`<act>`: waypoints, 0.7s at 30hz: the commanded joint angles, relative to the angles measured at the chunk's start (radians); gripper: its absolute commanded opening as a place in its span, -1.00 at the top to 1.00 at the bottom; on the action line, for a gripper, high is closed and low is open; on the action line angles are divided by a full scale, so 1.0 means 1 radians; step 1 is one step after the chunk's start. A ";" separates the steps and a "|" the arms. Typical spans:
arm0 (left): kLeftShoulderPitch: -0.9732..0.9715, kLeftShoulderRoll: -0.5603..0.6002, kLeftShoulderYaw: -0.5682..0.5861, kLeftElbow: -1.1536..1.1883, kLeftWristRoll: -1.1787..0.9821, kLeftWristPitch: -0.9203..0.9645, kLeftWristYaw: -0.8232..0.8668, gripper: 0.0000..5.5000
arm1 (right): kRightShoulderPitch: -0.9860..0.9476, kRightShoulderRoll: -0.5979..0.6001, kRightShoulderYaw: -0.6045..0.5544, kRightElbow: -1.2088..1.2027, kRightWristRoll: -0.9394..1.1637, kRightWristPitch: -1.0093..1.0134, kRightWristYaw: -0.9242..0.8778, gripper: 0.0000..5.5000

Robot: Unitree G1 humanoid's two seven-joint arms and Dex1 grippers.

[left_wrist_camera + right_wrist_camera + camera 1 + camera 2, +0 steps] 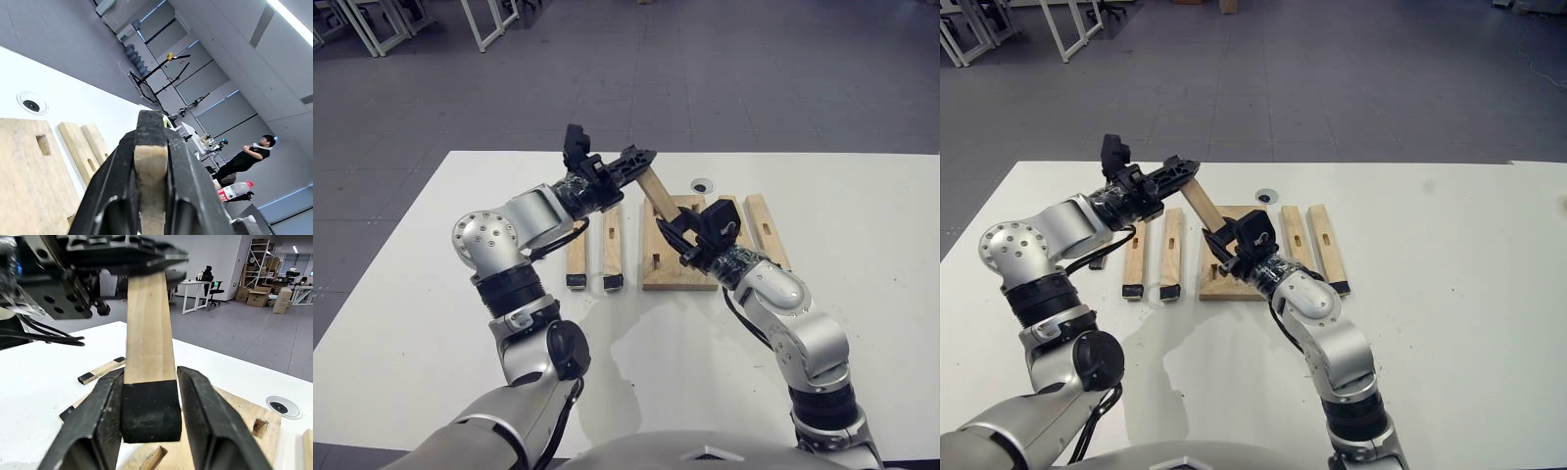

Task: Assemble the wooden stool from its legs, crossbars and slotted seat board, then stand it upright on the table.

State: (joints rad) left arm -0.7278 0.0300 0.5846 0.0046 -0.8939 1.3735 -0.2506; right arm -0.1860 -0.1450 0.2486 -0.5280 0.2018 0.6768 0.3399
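A crossbar (659, 196) leaning towards eleven o'clock was pinched at its top by the left pincer (644, 159) and at its foot by the right pincer (673, 231), apparently for handing over from the right pincer to the left.

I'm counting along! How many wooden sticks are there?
6: three sticks lie left of the seat board, two slotted ones right of it, one stick held over it by the left gripper and right gripper. Arms may hide more.
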 commanded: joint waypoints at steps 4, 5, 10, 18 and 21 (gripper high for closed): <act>0.038 0.107 -0.138 -0.005 0.111 -0.179 -0.026 0.85 | -0.030 -0.043 -0.014 0.026 0.010 0.022 0.025 -0.14; 0.043 0.134 -0.158 -0.010 0.115 -0.188 -0.047 0.85 | -0.029 -0.046 -0.017 0.030 0.007 0.021 0.021 -0.22; 0.053 0.329 -0.250 -0.009 0.269 -0.383 -0.108 0.85 | -0.035 -0.066 -0.077 0.085 -0.054 0.003 -0.052 -0.52; 0.159 0.257 -0.270 -0.097 0.513 -0.526 0.234 0.85 | -0.035 0.020 -0.145 0.075 -0.136 0.024 -0.248 -1.00; 0.218 0.246 -0.340 -0.094 0.586 -0.579 0.251 0.85 | -0.025 0.034 -0.128 0.066 -0.156 0.034 -0.275 -1.00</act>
State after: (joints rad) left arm -0.5375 0.2640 0.2848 -0.0883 -0.3572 0.8397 -0.0084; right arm -0.2180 -0.1191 0.1108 -0.4501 0.0607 0.6913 0.0771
